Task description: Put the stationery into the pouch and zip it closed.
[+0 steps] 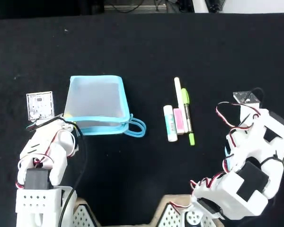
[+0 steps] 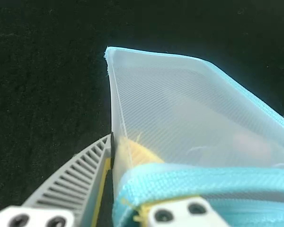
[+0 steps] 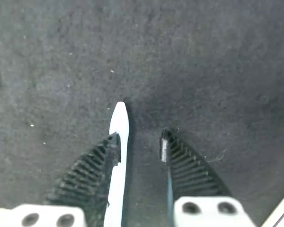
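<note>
four stationery items lie in a tight group on the black table (image 1: 146, 52), to the right of the pouch (image 1: 95, 101) and apart from it: a white pen (image 1: 179, 97), a green pen (image 1: 186, 103) touching its right side, a pink eraser (image 1: 178, 121) against the white pen's near end, and a glue stick (image 1: 170, 124) just left of the eraser. all four lie flat, long axes running roughly front to back.

pouch: translucent, blue-trimmed, lying flat at left-centre of the table, zip edge toward the arms. a blue loop (image 1: 138, 126) sticks out from its near right corner. nothing from the group is inside it.

left gripper (image 1: 70, 128): at the pouch's near left corner, pinching the pouch wall. in the left wrist view the gripper (image 2: 118, 146) has a grey ribbed finger (image 2: 85, 179) outside the mesh, and a yellow part of the other shows through the mesh from within.

right gripper (image 3: 141, 135): fingers spread, a white stick-like item between them, black cloth underneath. in the high view the right arm (image 1: 251, 175) sits folded at the right edge, well clear of the stationery.
</note>
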You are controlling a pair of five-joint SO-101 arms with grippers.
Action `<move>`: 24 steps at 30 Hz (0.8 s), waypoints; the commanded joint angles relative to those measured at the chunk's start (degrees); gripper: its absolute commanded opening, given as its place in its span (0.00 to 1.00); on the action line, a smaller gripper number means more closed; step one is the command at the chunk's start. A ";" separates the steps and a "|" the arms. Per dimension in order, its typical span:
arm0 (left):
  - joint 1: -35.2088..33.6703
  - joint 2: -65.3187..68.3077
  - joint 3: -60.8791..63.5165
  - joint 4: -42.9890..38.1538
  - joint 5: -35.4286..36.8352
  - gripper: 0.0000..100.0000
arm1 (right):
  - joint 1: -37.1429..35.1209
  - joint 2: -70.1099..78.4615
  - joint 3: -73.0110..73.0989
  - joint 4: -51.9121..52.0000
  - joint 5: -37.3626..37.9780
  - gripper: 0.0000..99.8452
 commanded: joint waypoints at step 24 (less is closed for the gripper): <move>0.22 -0.79 -1.19 -1.23 -0.53 0.03 | 1.32 -2.33 4.44 -0.97 11.08 0.13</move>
